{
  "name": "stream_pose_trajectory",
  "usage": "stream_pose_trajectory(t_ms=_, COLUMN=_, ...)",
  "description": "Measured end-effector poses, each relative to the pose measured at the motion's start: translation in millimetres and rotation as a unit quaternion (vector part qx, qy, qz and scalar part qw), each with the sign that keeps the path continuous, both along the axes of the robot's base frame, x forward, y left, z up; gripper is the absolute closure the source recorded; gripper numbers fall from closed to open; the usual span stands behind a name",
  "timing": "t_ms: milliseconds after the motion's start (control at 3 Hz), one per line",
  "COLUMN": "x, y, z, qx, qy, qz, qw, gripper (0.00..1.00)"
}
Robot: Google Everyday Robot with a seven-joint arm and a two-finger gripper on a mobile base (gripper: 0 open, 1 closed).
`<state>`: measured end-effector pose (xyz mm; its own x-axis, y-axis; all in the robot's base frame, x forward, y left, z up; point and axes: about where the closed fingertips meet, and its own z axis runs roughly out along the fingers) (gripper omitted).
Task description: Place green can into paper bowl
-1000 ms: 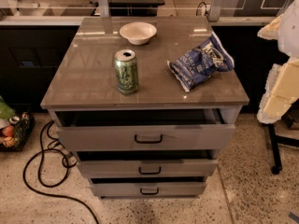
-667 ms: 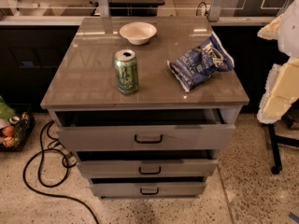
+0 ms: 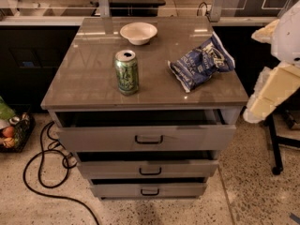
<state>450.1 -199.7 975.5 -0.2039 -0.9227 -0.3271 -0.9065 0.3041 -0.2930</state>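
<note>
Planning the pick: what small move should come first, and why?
Probably bring the arm across toward the green can. The can stands upright and untouched near the front of the cabinet top, the paper bowl sits empty behind it, and the gripper is in view at the right edge.

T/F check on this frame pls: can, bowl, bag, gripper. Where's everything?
1. The green can stands upright on the cabinet top. True.
2. The can sits inside the paper bowl. False: the bowl is empty, farther back on the top than the can and apart from it.
3. The snack bag lies to the left of the can in the picture. False: it lies to the can's right.
4. The gripper hangs at the picture's right edge, beside the cabinet, well away from the can. True.
</note>
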Motion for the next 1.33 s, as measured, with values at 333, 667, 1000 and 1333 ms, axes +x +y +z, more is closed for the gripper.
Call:
stream_pose_trajectory(t_ms=333, x=21.4, y=31.6, z=-23.1, qx=0.122, qy=-0.040, qz=-0.007, qw=0.9917, gripper=0.00)
stream_pose_trajectory(t_ms=667, x=41.0, y=55.6, z=-21.3, qx=0.206, qy=-0.087, qz=-0.012, qw=0.9747, gripper=0.00)
stream_pose_trajectory(t_ms=1000, x=66.4, y=82.6, z=-8.6, qx=0.276, qy=-0.144, qz=-0.013, qw=0.9501, gripper=0.00)
stream_pose_trajectory(t_ms=1333, x=65.6, y=82.5, z=-8.8, qx=0.275, qy=-0.143, qz=-0.012, qw=0.9506, gripper=0.00)
